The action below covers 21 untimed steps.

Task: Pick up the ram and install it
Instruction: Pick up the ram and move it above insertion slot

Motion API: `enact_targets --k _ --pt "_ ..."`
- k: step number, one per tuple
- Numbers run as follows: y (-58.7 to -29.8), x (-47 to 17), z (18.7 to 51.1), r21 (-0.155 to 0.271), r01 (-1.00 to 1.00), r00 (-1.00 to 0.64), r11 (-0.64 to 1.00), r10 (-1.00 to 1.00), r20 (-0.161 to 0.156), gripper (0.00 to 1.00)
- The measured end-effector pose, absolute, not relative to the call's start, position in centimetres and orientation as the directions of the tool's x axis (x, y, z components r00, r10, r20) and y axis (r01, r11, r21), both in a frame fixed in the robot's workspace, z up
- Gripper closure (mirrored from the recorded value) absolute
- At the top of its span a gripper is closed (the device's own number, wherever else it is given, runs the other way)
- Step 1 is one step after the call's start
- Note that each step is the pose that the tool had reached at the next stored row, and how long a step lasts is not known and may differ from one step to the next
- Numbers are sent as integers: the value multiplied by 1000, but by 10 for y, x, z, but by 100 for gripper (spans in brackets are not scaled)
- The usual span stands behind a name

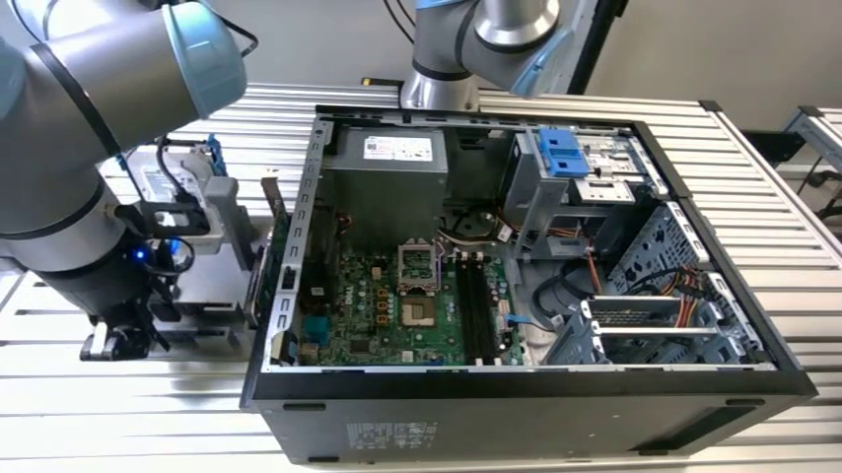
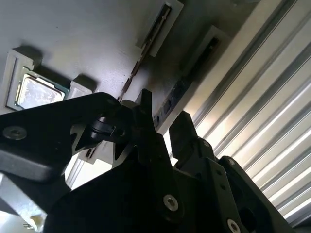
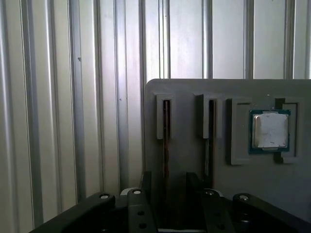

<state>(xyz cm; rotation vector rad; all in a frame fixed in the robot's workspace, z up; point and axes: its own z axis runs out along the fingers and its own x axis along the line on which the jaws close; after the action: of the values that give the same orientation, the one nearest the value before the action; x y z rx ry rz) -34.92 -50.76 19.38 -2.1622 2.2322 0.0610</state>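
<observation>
Ram (image 3: 166,145): thin, dark, edge-on stick

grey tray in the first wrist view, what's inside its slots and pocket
The tray holds a ram stick on edge in a slot, by the open gripper, a second stick in the next slot, and a processor chip. The gripper covers one stick's near end.
</observation>
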Motion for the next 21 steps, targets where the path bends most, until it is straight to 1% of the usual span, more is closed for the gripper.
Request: enact_targets --k 4,5,21 --pt "-508 -349 193 5 -999 -32 32 -998 -51 0" --pt "-508 -349 193 5 -999 -32 32 -998 -51 100" --pt "-508 -349 190 5 -1000 -31 31 -998 -51 100"
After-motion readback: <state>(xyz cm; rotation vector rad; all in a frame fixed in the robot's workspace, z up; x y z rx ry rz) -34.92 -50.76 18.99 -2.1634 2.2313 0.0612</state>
